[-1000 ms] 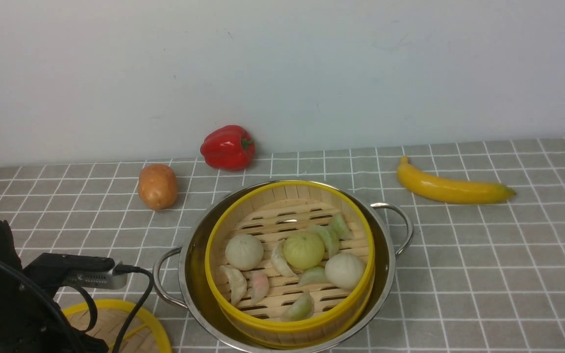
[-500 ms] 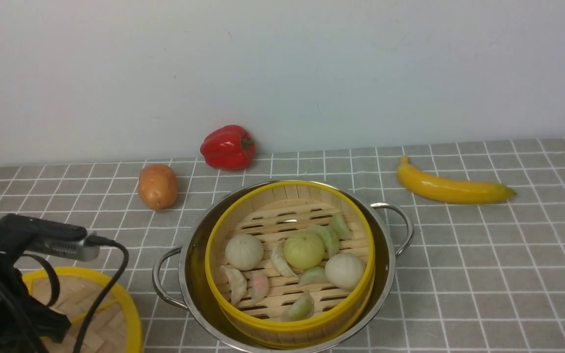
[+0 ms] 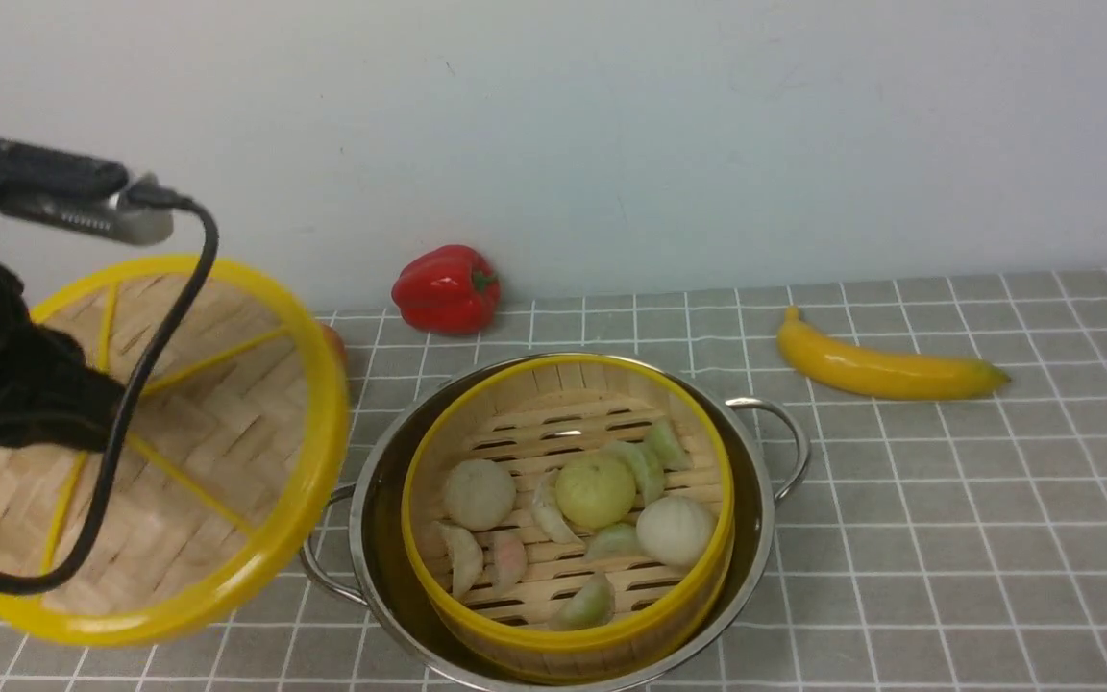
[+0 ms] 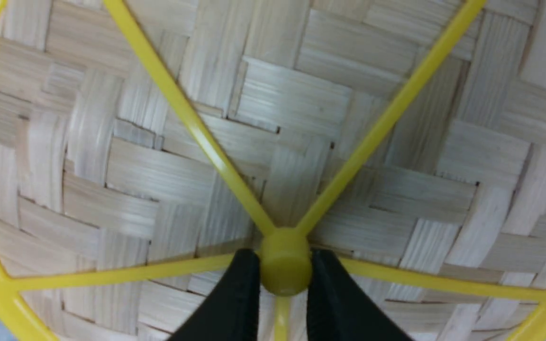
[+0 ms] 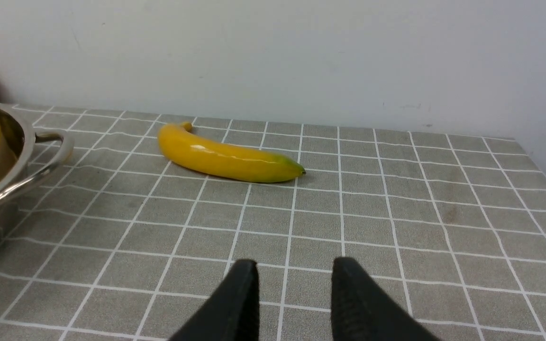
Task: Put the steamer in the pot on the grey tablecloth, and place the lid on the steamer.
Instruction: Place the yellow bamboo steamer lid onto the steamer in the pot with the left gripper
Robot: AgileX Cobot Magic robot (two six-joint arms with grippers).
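Here, the left gripper (image 4: 284,267) pinches the central yellow hub of the round woven-bamboo lid (image 3: 217,413), held raised and tilted left of the shiny steel pot (image 3: 762,538), where the yellow-rimmed bamboo steamer (image 3: 568,639) sits; the right gripper (image 5: 294,265) has its fingers apart, holding nothing.

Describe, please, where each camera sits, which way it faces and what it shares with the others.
Front view: between the arms, facing forward over the steamer in the pot; the left arm shows.
Left wrist view: on that wrist, facing the woven lid; left gripper fingertips show.
Right wrist view: on that wrist, facing the banana and wall; right gripper fingertips show.
Front and right wrist share the banana.
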